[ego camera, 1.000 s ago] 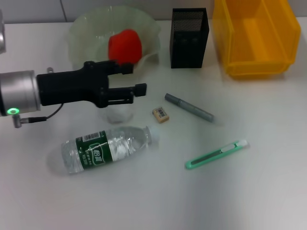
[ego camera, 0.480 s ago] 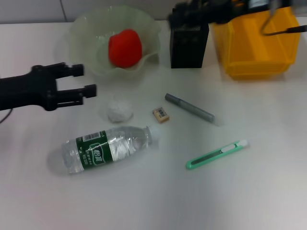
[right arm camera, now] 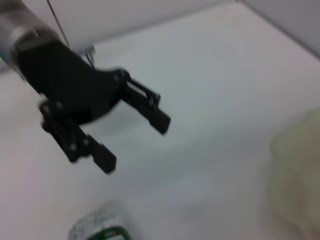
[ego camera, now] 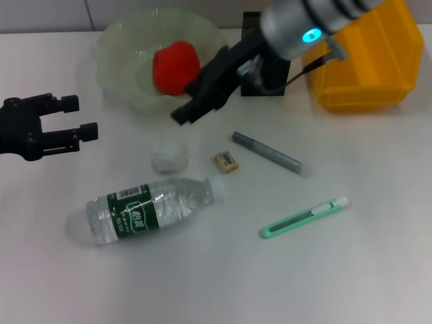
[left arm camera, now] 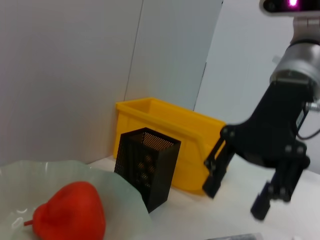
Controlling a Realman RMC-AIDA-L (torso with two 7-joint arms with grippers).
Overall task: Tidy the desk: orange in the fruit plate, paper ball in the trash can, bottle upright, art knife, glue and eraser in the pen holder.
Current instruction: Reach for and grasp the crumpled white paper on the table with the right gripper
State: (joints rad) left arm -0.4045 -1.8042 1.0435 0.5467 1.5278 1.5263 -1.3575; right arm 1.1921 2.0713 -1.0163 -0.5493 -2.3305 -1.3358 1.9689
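- We see a white, smooth desk (ego camera: 351, 270) from above.
- At the back sits a pale green, translucent fruit plate (ego camera: 121, 47) with a wavy, ruffled rim. A glossy red-orange fruit, the orange (ego camera: 175, 65) of the task, lies inside it.
- Beside the plate stands a black mesh pen holder (ego camera: 251, 27), square and upright. Next to it is a yellow plastic bin (ego camera: 378, 61), serving as the trash can.
- A crumpled white paper ball (ego camera: 168, 156) rests on the desk in front of the plate.
- A clear plastic bottle (ego camera: 148, 209) lies on its side nearer to us. Its green label carries white characters that we cannot read.
- A small tan eraser (ego camera: 227, 160) lies just beside the paper ball; its print is too small to read.
- A slim grey stick, the glue (ego camera: 266, 151), lies at an angle near the eraser.
- A mint-green art knife (ego camera: 305, 217) lies apart, toward the front.
- The right gripper (ego camera: 191, 102), black with a silver wrist, hangs above the desk between plate and paper ball, fingers spread and empty.
- The left gripper (ego camera: 82, 117), matte black, hovers at the left edge of the desk, fingers parted and empty.
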